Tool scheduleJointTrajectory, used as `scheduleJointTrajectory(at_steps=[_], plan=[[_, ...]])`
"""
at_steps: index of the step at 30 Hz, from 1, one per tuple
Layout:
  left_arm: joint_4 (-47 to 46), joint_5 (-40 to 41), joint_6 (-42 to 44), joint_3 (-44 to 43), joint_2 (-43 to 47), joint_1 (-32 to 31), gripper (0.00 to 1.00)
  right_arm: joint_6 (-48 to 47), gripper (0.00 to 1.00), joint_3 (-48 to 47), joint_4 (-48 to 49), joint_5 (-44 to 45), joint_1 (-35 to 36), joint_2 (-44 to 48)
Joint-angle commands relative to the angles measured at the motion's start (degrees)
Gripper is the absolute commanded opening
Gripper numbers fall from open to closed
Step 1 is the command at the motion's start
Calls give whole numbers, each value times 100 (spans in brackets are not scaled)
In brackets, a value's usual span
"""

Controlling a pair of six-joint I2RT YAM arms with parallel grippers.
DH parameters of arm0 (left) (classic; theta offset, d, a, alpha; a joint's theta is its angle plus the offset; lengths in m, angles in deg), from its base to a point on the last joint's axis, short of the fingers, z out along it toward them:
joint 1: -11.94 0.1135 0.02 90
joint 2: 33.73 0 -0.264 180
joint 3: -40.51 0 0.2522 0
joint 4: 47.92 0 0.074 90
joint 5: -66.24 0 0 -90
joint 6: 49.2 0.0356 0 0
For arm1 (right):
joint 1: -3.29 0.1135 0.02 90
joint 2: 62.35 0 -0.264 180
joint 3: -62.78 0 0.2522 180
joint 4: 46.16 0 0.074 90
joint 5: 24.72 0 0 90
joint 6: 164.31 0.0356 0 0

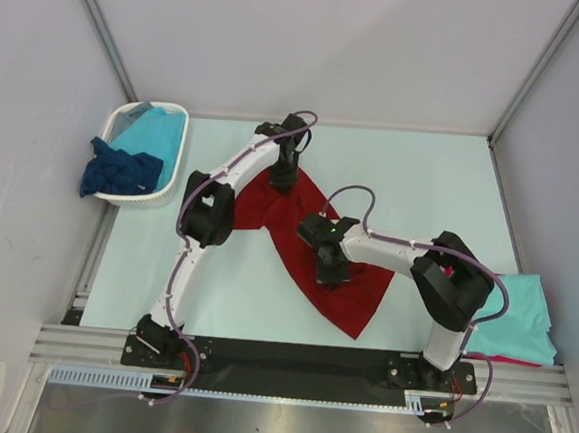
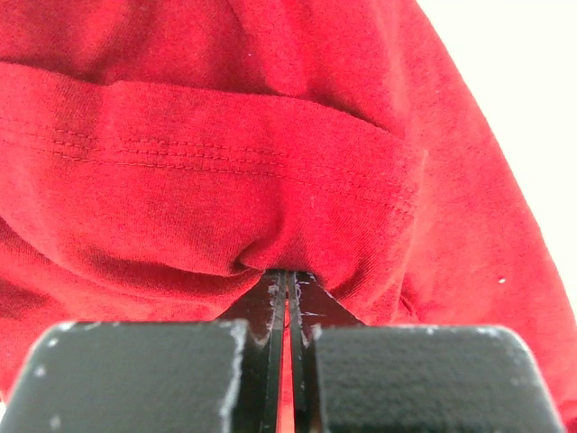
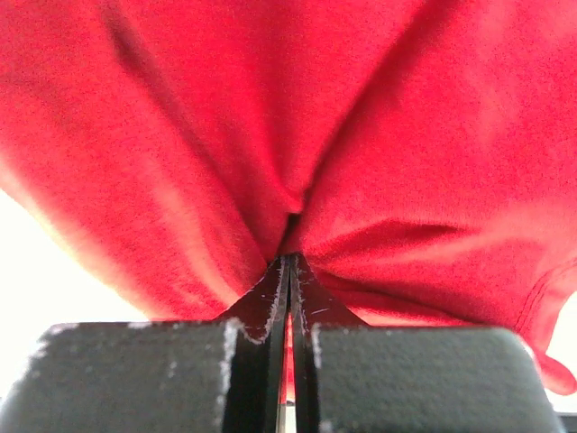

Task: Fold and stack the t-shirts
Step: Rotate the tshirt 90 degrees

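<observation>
Pinching the dark red t-shirt (image 1: pixel 294 227) right of the basket (image 1: pixel 178 163), left pincer (image 1: pixel 283 183) and right pincer (image 1: pixel 332 276) clamp separate spots, seemingly to spread it flat.

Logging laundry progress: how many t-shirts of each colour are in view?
Red: 2, the spread red shirt and a red edge under the folded turquoise shirt.
Turquoise: 2, that one and the turquoise shirt in the basket.
Navy: 1, the navy shirt.
Total: 5.
</observation>
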Motion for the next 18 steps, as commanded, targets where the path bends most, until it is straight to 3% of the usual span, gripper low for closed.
scheduleJointTrajectory(at_steps=[1,18], plan=[[-145,-267,330,-246,9,11,0,-141,0,-435,652,-1007,399,-461],[-479,-1066,638,-826,-333,-244,0,-413,0,-1797,758,-1385,794,-1024]])
